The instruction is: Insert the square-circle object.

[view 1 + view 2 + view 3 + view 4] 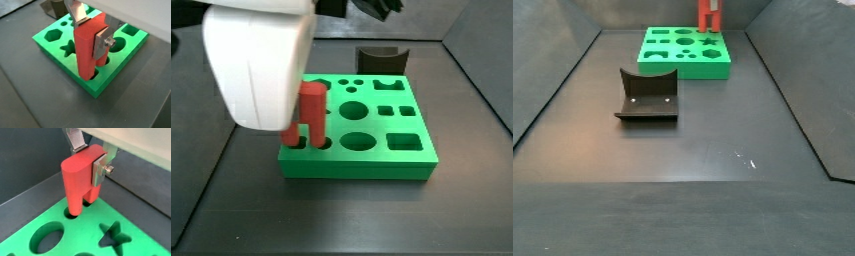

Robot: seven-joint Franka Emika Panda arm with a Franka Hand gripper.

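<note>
The square-circle object (85,52) is a long bright red peg, upright, with its lower end just above two matching holes at a corner of the green block (97,90). My gripper (91,34) is shut on the peg's upper part, one silver finger (101,46) on each side. Both wrist views show this grip; in a wrist view the peg (75,180) is just above the block (72,234) by its edge. In a side view the peg (311,112) stands at the block's (358,166) near left corner, beside the white gripper body (258,70). In a side view the peg (708,16) is just above the far block (681,62).
A dark grey curved piece (647,96) lies on the dark floor in front of the block; it also shows behind the block in a side view (381,58). The block has several other shaped holes, among them a star (112,235) and a circle (357,141). Dark walls enclose the floor.
</note>
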